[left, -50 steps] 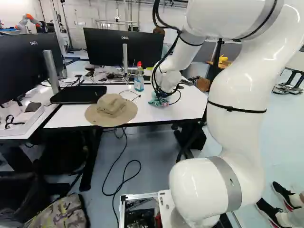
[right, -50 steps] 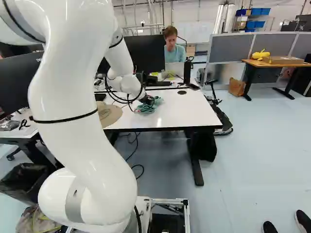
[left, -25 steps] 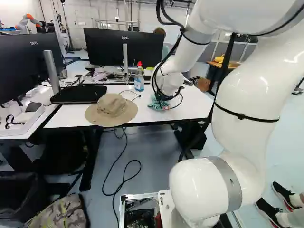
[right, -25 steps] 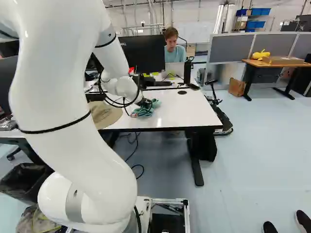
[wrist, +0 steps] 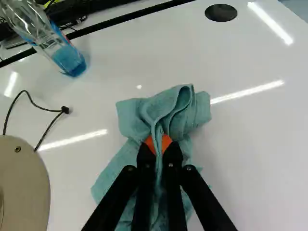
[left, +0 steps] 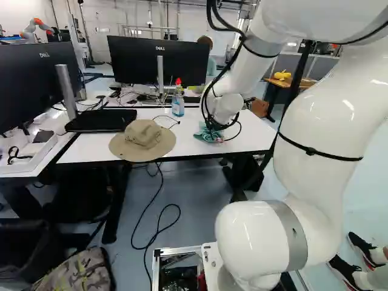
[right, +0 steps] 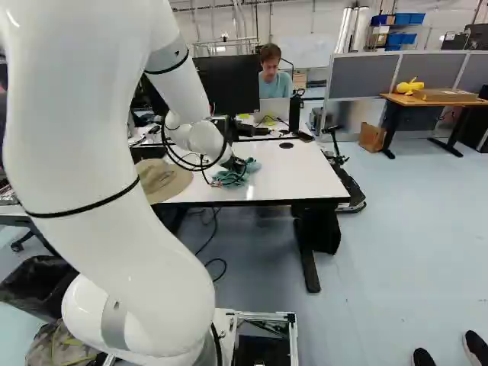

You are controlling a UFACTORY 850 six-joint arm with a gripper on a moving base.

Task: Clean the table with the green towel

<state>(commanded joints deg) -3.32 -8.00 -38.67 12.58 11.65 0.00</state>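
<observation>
At the end of the white arm my gripper (right: pixel 235 164) is low over the white table (right: pixel 297 179), at the towel. The wrist view shows the gripper (wrist: pixel 159 144) shut on a fold of the green towel (wrist: pixel 129 115), pinched between its orange pads. The rest of the towel spreads crumpled on the tabletop around and under the fingers. In the left base view the towel (left: pixel 209 133) lies near the table's right part.
A spray bottle (left: pixel 177 102) with blue liquid and a beige hat (left: pixel 143 139) with a dark cord stand left of the towel. Monitors (left: pixel 157 60) rise behind. A person sits beyond the table. Another robot (left: pixel 36 27) is far back left.
My arm has shifted a little rightwards in the left base view, over the last second, with the towel moving along in the gripper. Bottle and hat stay put on the table.
</observation>
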